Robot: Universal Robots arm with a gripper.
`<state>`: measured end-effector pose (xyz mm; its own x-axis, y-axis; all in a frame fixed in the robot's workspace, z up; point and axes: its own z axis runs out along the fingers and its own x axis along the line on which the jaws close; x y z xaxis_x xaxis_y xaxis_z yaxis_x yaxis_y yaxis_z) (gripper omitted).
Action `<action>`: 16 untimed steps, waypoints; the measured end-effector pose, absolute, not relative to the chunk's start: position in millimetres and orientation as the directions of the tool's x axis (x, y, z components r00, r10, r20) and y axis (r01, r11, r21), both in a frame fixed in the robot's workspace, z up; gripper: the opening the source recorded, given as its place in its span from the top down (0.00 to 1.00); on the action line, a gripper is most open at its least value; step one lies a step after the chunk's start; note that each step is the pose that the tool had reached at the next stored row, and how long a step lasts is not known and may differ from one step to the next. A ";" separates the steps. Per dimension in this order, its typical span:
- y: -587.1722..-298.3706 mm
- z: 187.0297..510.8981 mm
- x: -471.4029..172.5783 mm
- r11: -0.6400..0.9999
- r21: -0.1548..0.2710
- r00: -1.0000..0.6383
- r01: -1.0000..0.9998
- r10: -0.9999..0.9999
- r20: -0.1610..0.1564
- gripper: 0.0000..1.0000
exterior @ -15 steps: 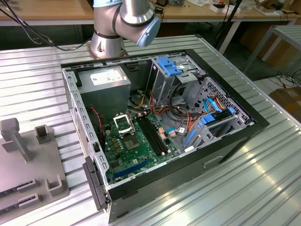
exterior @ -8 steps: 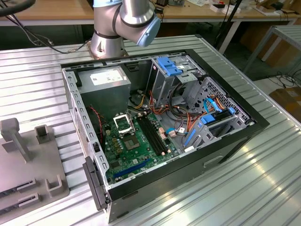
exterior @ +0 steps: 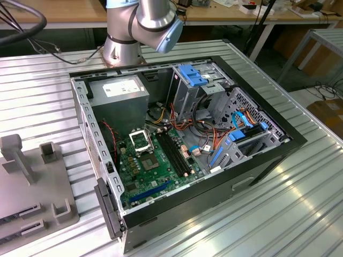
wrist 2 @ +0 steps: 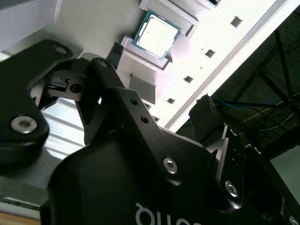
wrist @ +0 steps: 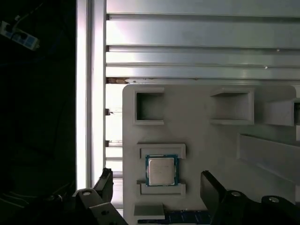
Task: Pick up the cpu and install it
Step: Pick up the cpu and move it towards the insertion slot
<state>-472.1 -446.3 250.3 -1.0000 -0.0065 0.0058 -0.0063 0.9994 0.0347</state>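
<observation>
On the grey fixture plate (wrist: pixel 197 131), the cpu (wrist: pixel 161 170) lies flat in a shallow framed pocket, presumably to keep it square for pickup. Above it hovers the gripper (wrist: pixel 157 180), its fingers (wrist: pixel 211 187) spread wide to either side and holding nothing. The socket (exterior: pixel 140 140) sits in the computer case (exterior: pixel 278 144), well apart from the plate.

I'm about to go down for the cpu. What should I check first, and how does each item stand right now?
1. cpu seated flat in its nest on the gray tray: ok.
2. gripper open and empty: ok.
3. cpu lined up between the fingers in the first wrist view: ok.
4. Clearance above the cpu: ok.
5. socket open and free in the exterior view: cannot tell.
</observation>
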 end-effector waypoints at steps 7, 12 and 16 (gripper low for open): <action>-450.1 233.1 -472.2 0.999 0.035 -1.000 -0.022 -0.022 0.006 0.26; -451.0 223.6 -472.0 0.999 0.035 -0.999 -0.033 -0.033 0.006 0.35; -454.8 211.5 -472.5 0.999 0.035 -0.999 -0.041 -0.041 0.006 0.35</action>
